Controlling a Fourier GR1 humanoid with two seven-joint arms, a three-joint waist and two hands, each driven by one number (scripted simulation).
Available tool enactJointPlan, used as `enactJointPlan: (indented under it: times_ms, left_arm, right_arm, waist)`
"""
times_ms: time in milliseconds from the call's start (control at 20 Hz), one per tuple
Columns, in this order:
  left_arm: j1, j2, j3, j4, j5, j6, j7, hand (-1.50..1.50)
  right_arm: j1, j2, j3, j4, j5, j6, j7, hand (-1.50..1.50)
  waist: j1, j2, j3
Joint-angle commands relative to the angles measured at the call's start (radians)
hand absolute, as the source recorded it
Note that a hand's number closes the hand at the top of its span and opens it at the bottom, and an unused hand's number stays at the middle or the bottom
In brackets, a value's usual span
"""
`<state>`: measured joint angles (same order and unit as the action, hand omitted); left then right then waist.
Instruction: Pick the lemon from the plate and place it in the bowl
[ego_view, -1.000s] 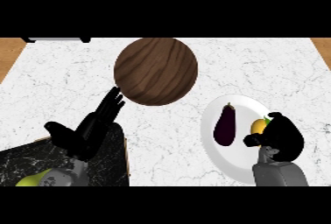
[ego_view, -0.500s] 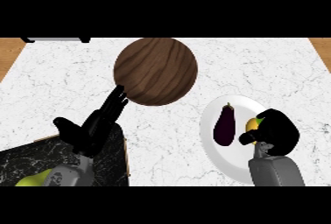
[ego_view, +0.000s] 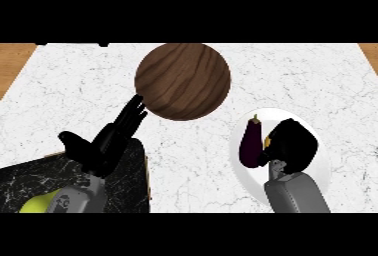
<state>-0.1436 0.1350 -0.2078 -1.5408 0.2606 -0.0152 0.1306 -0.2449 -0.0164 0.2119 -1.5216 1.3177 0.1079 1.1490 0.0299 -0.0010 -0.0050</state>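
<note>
On the right of the marble counter lies a white plate (ego_view: 240, 165) holding a dark purple eggplant (ego_view: 252, 145). My right hand (ego_view: 294, 145) covers the plate's right half, curled over the lemon (ego_view: 267, 142), of which only a small yellow sliver shows at the hand's left edge. The brown wooden bowl (ego_view: 183, 80) stands at the centre back, up and left of the plate. My left hand (ego_view: 111, 137) rests open at the lower left, its straight fingers pointing toward the bowl's lower-left rim.
A black marbled board (ego_view: 125, 185) fills the lower-left corner under my left forearm, with a yellow-green fruit (ego_view: 35, 205) at its lower edge. Wooden floor shows beyond the counter's left and right top corners.
My right hand has moved left over the plate and closed over the lemon, which now shows only as a sliver. The left hand has barely moved.
</note>
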Motion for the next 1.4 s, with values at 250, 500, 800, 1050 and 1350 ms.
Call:
enactJointPlan:
  times_ms: [250, 500, 800, 1050, 1350]
  left_arm:
    - [-0.083, -0.034, -0.061, 0.025, -0.005, -0.042, 0.020, 0.00]
    - [-0.096, -0.040, -0.061, 0.052, -0.003, -0.046, 0.030, 0.00]
    - [-0.100, -0.045, -0.063, 0.058, -0.011, -0.039, 0.030, 0.00]
    - [-0.096, -0.047, -0.055, 0.073, -0.016, -0.026, 0.033, 0.00]
    - [-0.083, -0.034, -0.061, 0.058, -0.009, -0.051, 0.032, 0.00]
  right_arm:
    - [-0.275, 0.015, 0.380, 0.147, -0.178, 0.071, 0.106, 1.50]
    - [-0.451, 0.015, 0.434, 0.138, -0.253, 0.016, 0.183, 1.50]
    - [-0.659, 0.016, 0.449, 0.173, -0.242, 0.016, 0.269, 1.50]
    - [-0.809, 0.015, 0.425, 0.217, -0.267, 0.042, 0.325, 1.50]
    - [-0.973, 0.015, 0.378, 0.329, -0.306, 0.014, 0.338, 1.50]
  waist:
    - [0.153, 0.028, 0.003]
    - [0.159, 0.019, 0.001]
    - [0.141, 0.004, -0.002]
    - [0.122, -0.002, -0.002]
    - [0.130, 0.000, -0.003]
